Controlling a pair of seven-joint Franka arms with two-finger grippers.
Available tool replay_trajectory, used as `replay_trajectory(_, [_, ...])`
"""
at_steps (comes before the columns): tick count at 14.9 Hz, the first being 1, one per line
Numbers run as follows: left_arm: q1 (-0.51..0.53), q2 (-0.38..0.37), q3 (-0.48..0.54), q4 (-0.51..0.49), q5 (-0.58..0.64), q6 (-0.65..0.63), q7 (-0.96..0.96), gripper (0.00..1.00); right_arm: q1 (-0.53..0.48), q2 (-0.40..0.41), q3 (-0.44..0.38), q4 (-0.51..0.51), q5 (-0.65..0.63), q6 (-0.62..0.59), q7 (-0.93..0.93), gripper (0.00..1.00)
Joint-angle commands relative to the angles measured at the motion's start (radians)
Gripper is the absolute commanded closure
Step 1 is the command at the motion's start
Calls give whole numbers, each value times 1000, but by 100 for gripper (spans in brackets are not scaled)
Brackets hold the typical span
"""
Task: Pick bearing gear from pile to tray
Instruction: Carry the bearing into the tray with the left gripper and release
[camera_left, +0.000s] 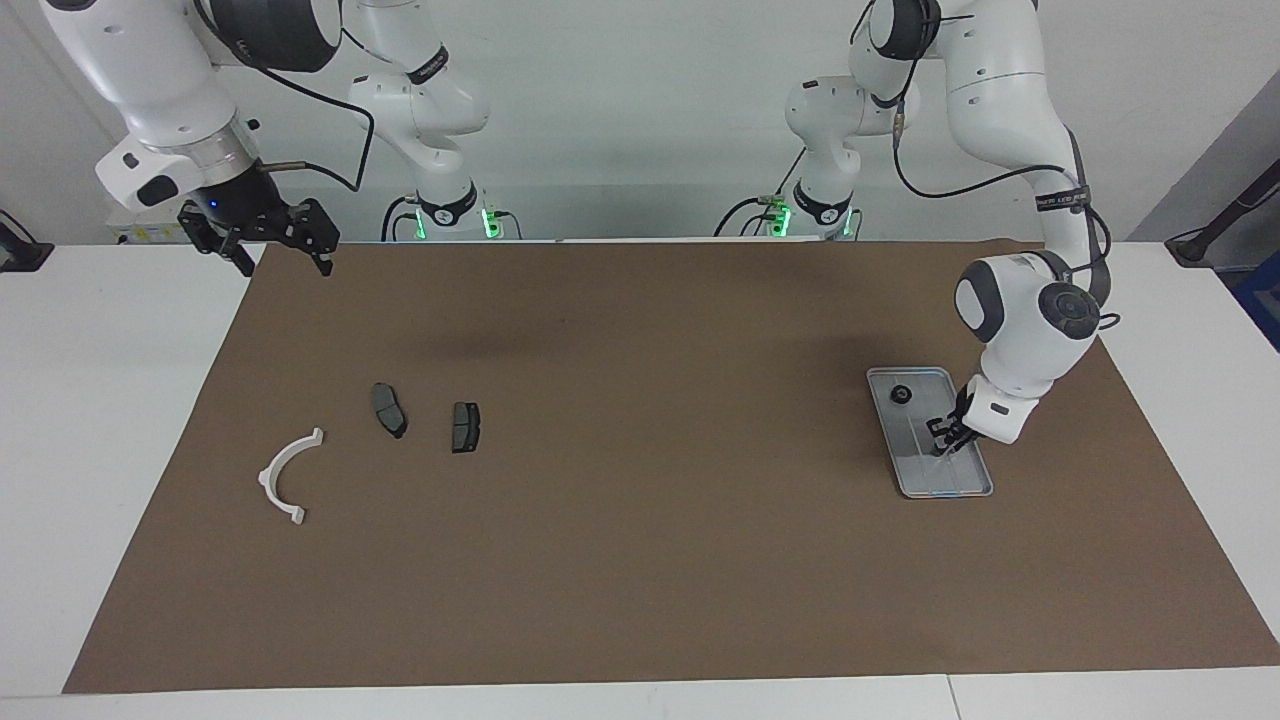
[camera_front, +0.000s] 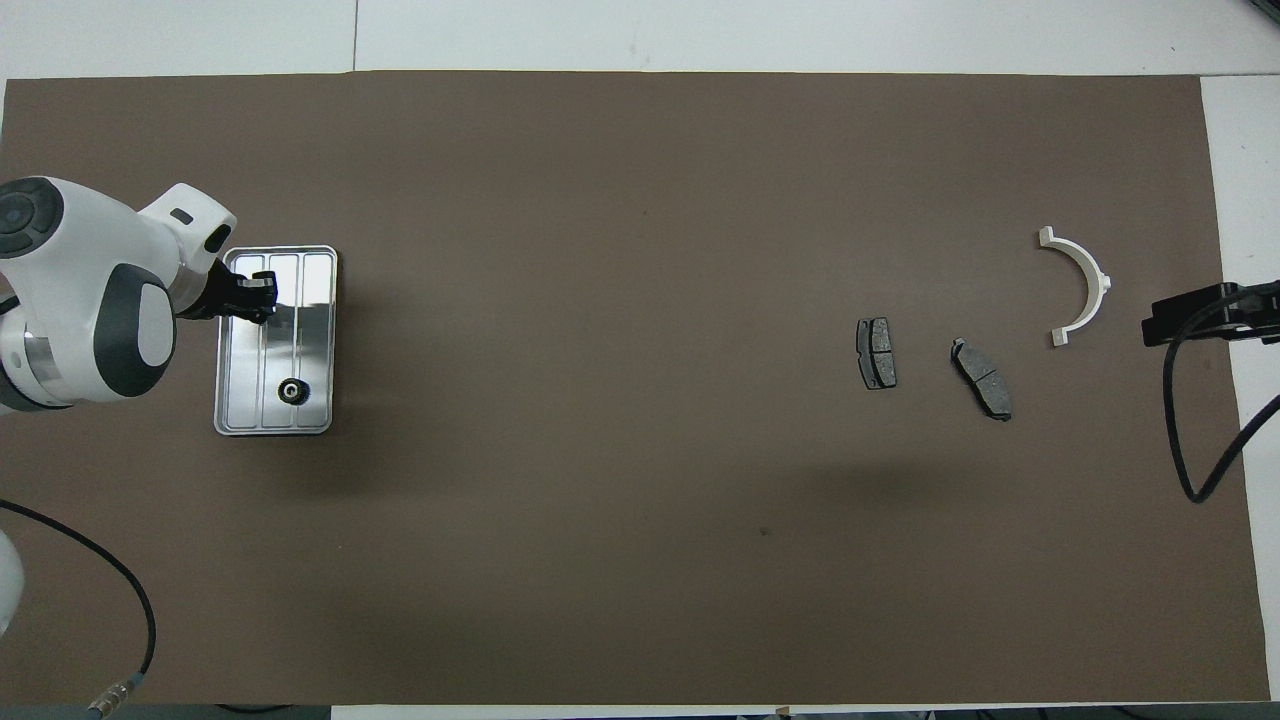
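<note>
Overhead only, bearing gear (camera_front: 291, 391) teeth in tray (camera_front: 322, 300).

A: What's on the white table (camera_left: 120, 400)?
B: A brown mat (camera_left: 640, 500) covering most of it.
A: On the mat?
B: Silver tray (camera_left: 975, 488) toward the left arm's end; 2 brake pads (camera_left: 389, 409) (camera_left: 465, 427) and 1 white half-ring bracket (camera_left: 287, 475) toward the right arm's end, all apart.

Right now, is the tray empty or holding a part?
Holding one: a small black bearing gear lies inside the tray, at its end nearer the robots.
</note>
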Motion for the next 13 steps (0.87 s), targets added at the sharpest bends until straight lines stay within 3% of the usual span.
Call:
replay_trajectory(1, [13, 10, -8, 3, 20, 23, 9, 95, -5, -30, -1, -36, 7, 20, -26, 0])
replay_trajectory(4, [13, 9, -8, -9, 20, 25, 9, 87, -10, -32, -1, -37, 7, 20, -27, 0])
replay_trajectory(5, [11, 9, -8, -9, 20, 25, 9, 77, -10, -32, -1, -37, 7, 20, -27, 0])
replay_trajectory(6, [11, 9, -8, -9, 20, 25, 9, 58, -10, -30, -1, -37, 7, 20, -26, 0])
replay_trajectory(7, [11, 9, -8, -9, 20, 25, 9, 47, -10, -30, -1, -39, 7, 20, -27, 0])
replay_trajectory(9, [13, 9, -8, -4, 20, 13, 18, 34, -10, -30, -1, -37, 7, 20, -27, 0])
replay_trajectory(13, [11, 6, -8, 37, 20, -56, 19, 32, -16, -35, 8, -39, 7, 18, -19, 0])
